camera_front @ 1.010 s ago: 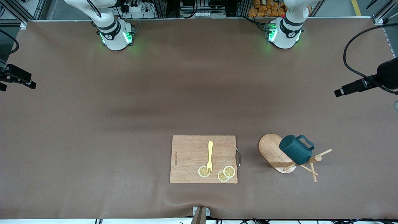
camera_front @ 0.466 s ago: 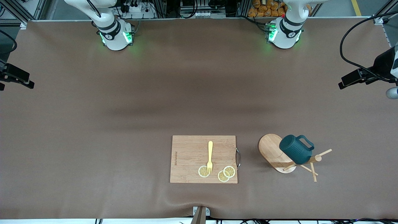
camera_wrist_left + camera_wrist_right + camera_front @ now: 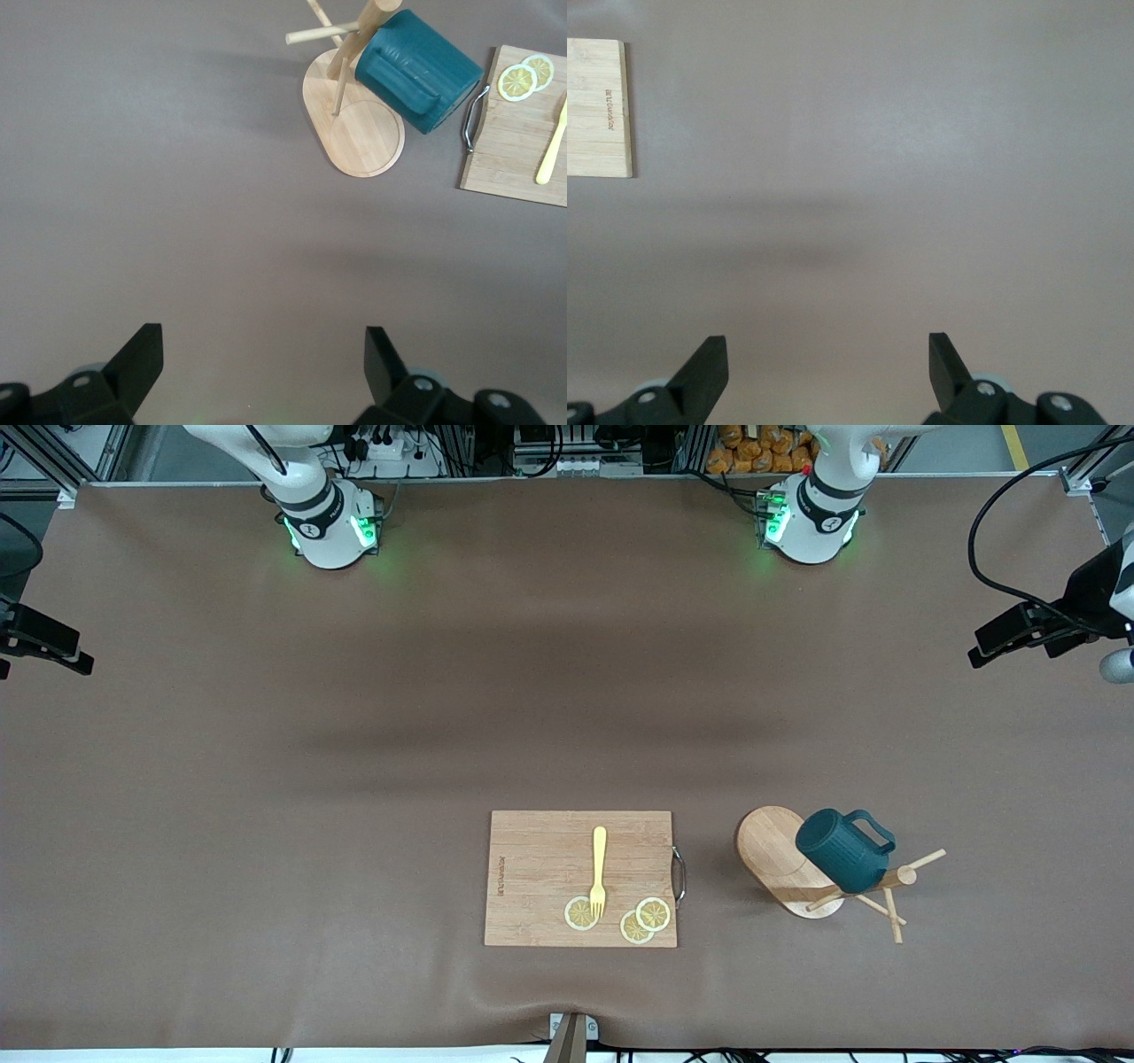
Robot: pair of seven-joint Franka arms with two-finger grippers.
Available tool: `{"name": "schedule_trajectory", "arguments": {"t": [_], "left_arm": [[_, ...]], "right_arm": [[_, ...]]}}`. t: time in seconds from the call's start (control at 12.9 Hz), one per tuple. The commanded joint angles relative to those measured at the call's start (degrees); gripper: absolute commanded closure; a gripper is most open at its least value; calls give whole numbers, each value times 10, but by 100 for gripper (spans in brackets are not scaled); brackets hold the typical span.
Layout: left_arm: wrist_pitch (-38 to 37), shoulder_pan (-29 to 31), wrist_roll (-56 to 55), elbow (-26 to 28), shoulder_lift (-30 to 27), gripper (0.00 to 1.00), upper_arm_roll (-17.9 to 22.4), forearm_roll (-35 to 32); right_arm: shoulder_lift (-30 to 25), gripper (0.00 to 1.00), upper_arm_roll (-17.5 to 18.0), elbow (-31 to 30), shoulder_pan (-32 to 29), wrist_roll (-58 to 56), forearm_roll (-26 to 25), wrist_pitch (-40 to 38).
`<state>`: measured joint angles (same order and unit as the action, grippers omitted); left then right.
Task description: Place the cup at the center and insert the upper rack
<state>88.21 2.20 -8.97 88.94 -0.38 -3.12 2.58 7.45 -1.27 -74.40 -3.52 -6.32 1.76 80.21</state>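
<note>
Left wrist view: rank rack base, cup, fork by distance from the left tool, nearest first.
Left tool is open, over bare table.
1. Rack base: toward the left arm's end of the table.
2. Cup: hanging tilted on the rack.
3. Fork: on the cutting board beside the rack.

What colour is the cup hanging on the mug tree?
Dark teal, ribbed cup; clearest in the left wrist view.
</note>
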Motion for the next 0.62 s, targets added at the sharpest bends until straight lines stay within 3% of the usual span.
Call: {"name": "schedule_trajectory", "arguments": {"t": [0.0,0.54], "left_arm": [[5,-1,33,4,-15,0,6,-17],[-41,-1,33,-21,-12,0,0,-48]], "right_arm": [[-8,0,10,11,-11,-2,-4,-9],[-3,0,9,22,-15,-4,-4,-39]]}}
